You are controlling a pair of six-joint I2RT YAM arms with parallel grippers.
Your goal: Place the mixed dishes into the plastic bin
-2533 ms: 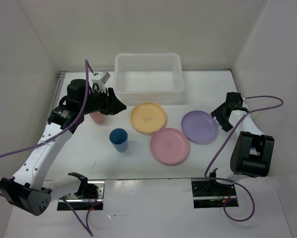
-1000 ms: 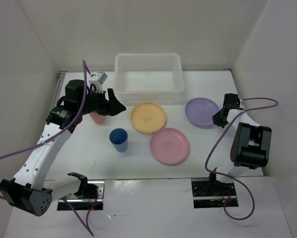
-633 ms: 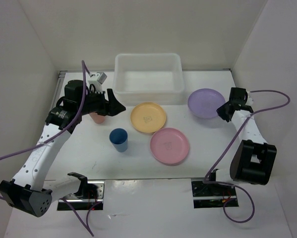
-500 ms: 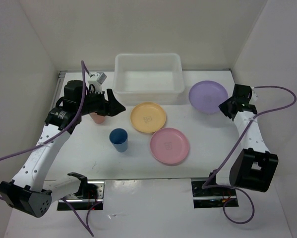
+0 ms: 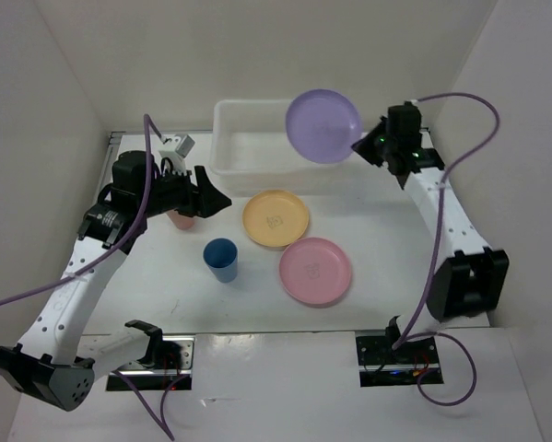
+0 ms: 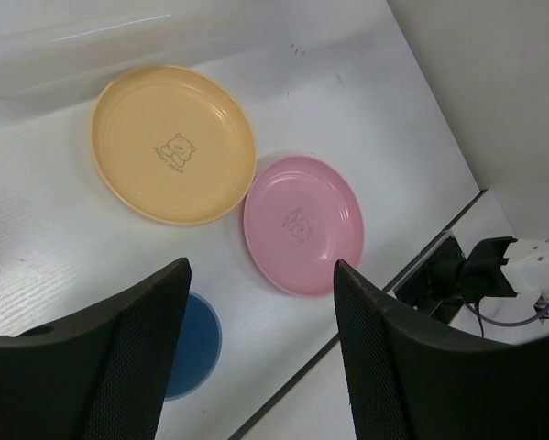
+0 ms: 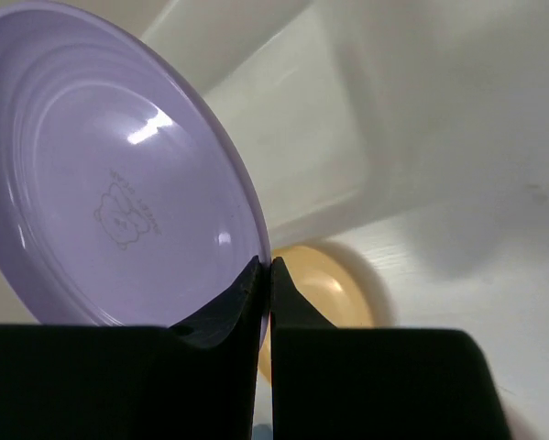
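One light purple plate (image 5: 322,126), rim clamped in the right tool (image 5: 358,144), hangs tilted over the plastic bin (image 5: 224,140).

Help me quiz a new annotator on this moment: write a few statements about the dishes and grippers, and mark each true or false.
1. The right gripper is shut on the rim of the purple plate, holding it off the table by the bin. True.
2. The pink plate lies inside the bin. False: it lies on the table in front of the bin, next to the yellow plate.
3. The left gripper is open, with nothing between its fingers. True.
4. The blue cup stands on the yellow plate. False: it stands on the table to the left of that plate, apart from it.
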